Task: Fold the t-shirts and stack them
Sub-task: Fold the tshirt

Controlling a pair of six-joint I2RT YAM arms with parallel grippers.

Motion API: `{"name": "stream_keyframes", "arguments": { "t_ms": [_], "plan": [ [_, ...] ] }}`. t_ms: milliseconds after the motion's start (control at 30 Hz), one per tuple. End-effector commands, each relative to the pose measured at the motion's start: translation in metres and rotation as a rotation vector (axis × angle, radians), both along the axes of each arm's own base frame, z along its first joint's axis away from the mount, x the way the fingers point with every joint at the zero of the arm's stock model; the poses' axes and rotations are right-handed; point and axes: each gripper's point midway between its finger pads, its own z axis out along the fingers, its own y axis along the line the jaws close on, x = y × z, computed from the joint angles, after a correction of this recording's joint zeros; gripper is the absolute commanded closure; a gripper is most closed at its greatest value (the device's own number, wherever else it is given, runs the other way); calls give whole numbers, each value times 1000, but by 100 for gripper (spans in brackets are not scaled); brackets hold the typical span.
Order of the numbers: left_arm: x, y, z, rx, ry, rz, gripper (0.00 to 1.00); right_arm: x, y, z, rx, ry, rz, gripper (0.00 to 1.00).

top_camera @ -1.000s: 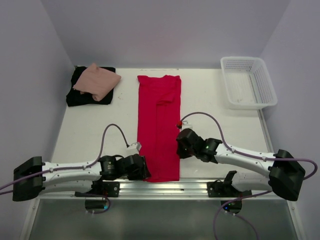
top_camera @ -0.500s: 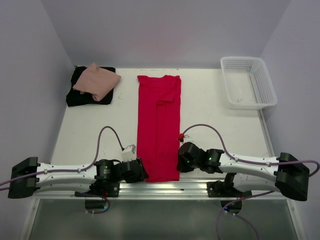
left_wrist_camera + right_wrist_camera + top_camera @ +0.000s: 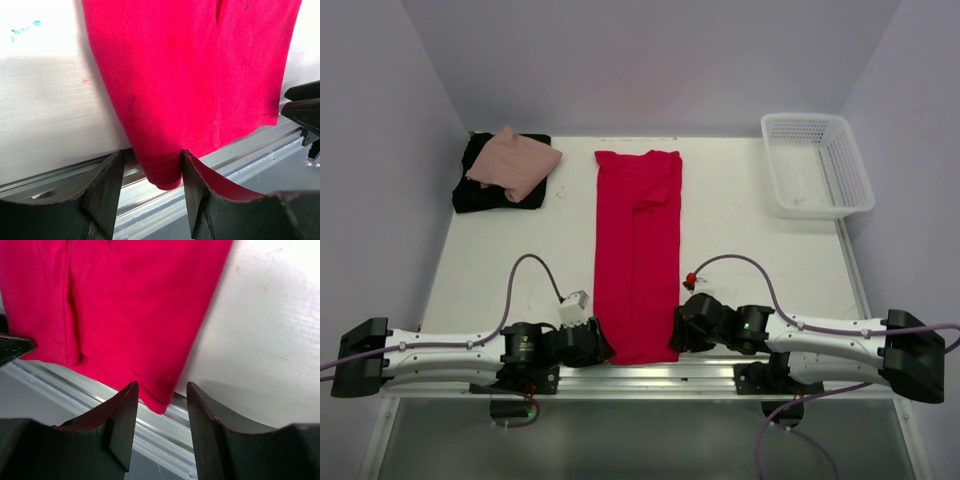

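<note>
Where the white tabletop (image 3: 750,220) runs from far edge to near edge, the red shirt (image 3: 636,260) lies as one long, smooth knit strip. The black shirt (image 3: 480,192) and pink shirt (image 3: 515,162) sit folded, pink on top, at the far-left corner: three in all. The left gripper (image 3: 152,160) and right gripper (image 3: 162,390) both gape, each straddling a hem corner.

Matt red knit cloth shirt (image 3: 636,250), scuffed white table (image 3: 760,240), brushed metal rail (image 3: 650,372).

White arms (image 3: 445,350) — black joints (image 3: 525,345) (purple cables (image 3: 523,262))
</note>
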Motion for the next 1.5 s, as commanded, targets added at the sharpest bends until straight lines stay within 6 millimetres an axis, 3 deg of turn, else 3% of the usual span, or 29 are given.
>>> {"name": "stream_keyframes", "arguments": {
  "t_ms": [0,267,533,667,833,933,1267,1467],
  "plan": [
    [9,20,-16,78,-47,38,46,0,-3,-4,3,8,-58,54],
    [12,11,-17,55,-61,43,47,-21,5,-14,23,63,-74,58],
    [16,11,-22,43,-80,55,53,-24,17,-19,28,44,-75,67],
    [16,14,-26,49,-80,59,67,-22,15,-20,19,26,-84,74],
    [15,13,-26,41,-81,54,90,-21,19,-19,23,14,-74,94],
    [15,9,-23,36,-84,41,99,-22,22,-15,24,5,-57,100],
    [23,-21,32,21,-160,-14,100,-10,26,21,46,-102,-17,100],
    [29,-21,58,40,-211,-12,100,1,17,45,36,-177,-25,100]
  ]
}}
